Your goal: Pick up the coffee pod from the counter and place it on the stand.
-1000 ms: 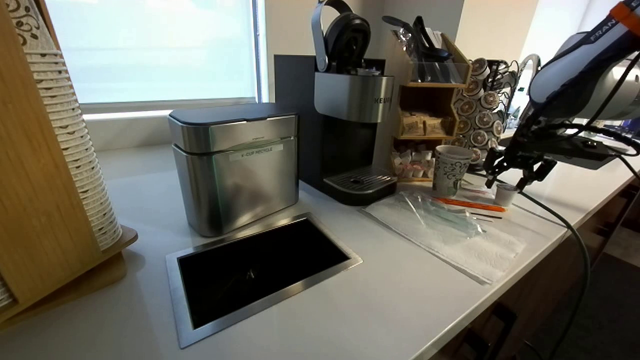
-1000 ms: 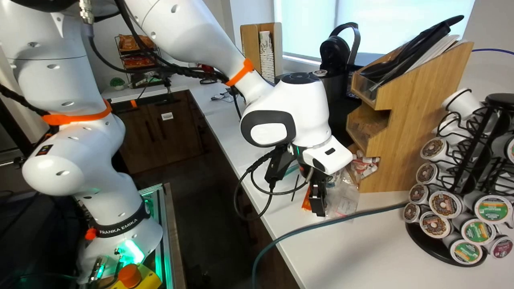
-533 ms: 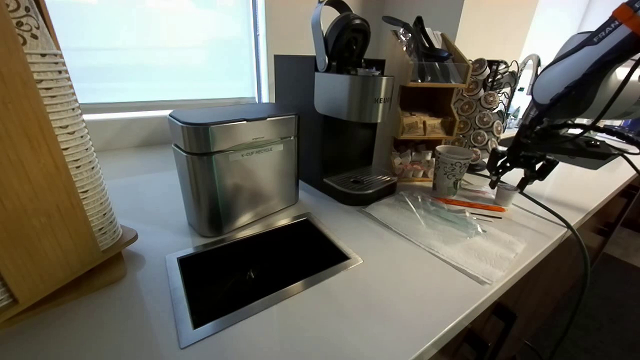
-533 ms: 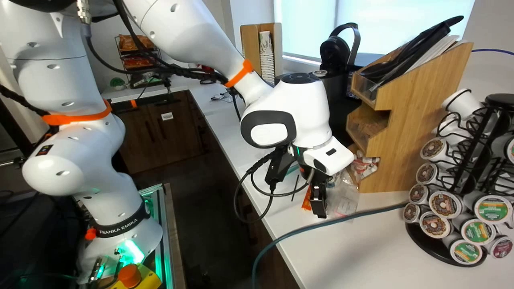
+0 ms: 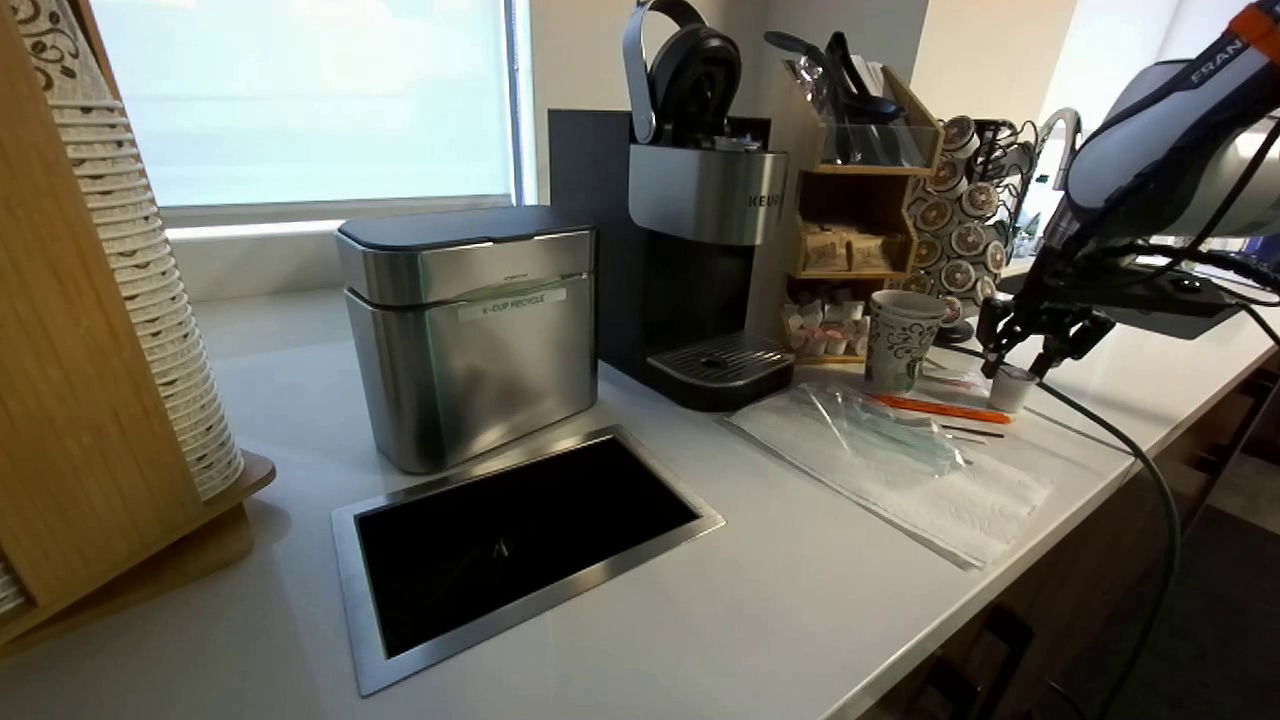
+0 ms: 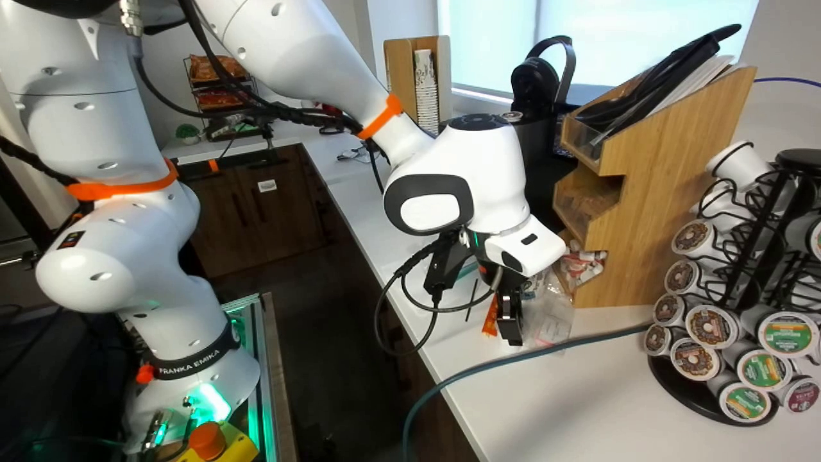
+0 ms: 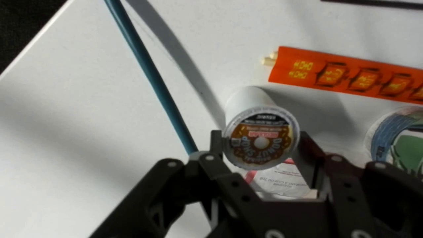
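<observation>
in an exterior view, the robotiq gripper (image 5: 1016, 368) straddles the donut shop coffee pod (image 5: 1012, 390), upright on the counter (image 5: 780, 570). in an exterior view, the wire pod rack (image 6: 802, 159) stands well apart from the gripper. in the wrist view, the fingers (image 7: 216, 142) flank the pod's lid (image 7: 261, 138); whether they grip it is unclear.

White coffee pod (image 7: 259, 127), brown doughnut-patterned lid (image 7: 261, 143)

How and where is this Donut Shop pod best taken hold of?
Just under its rim, I'd judge, coming straight down: the Donut Shop pod stands upright, lid up, and its round wall seems to narrow toward the base. Fingers on opposite sides, from above, should also clear the orange chopstick sleeve beside it.
</observation>
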Available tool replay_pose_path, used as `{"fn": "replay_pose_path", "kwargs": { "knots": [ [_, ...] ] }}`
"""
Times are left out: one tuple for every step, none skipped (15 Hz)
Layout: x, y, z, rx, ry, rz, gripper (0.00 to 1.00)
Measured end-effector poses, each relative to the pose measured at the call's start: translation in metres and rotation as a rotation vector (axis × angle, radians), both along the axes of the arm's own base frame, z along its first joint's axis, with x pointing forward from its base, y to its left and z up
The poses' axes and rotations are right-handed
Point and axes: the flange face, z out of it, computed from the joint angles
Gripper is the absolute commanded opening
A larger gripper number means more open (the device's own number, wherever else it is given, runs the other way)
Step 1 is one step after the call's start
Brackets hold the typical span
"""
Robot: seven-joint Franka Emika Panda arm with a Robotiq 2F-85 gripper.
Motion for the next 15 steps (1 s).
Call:
{"fn": "replay_pose_path", "kwargs": {
  "knots": [
    [0.0, 0.001, 0.0, -0.001, 0.001, 0.003, 0.58],
    [0.0, 0.001, 0.0, -0.002, 0.002, 0.006, 0.45],
    [0.0, 0.002, 0.0, -0.004, 0.002, 0.01, 0.44],
    [0.001, 0.003, 0.0, -0.006, 0.003, 0.014, 0.38],
    [0.001, 0.003, 0.001, -0.008, 0.003, 0.017, 0.29],
    [0.001, 0.003, 0.002, -0.009, 0.001, 0.018, 0.28],
    [0.001, 0.003, 0.003, -0.01, -0.001, 0.019, 0.28],
    [0.001, 0.004, 0.005, -0.011, -0.004, 0.021, 0.28],
    [0.001, 0.004, 0.007, -0.013, -0.006, 0.022, 0.28],
    [0.0, 0.004, 0.009, -0.015, -0.01, 0.023, 0.28],
    [-0.001, 0.004, 0.014, -0.018, -0.017, 0.024, 0.28],
    [-0.003, 0.003, 0.02, -0.024, -0.028, 0.025, 0.28],
    [-0.005, 0.002, 0.029, -0.03, -0.043, 0.024, 0.28],
    [-0.009, 0.0, 0.041, -0.037, -0.066, 0.02, 0.28],
    [-0.012, -0.001, 0.056, -0.049, -0.111, 0.012, 0.28]
  ]
}}
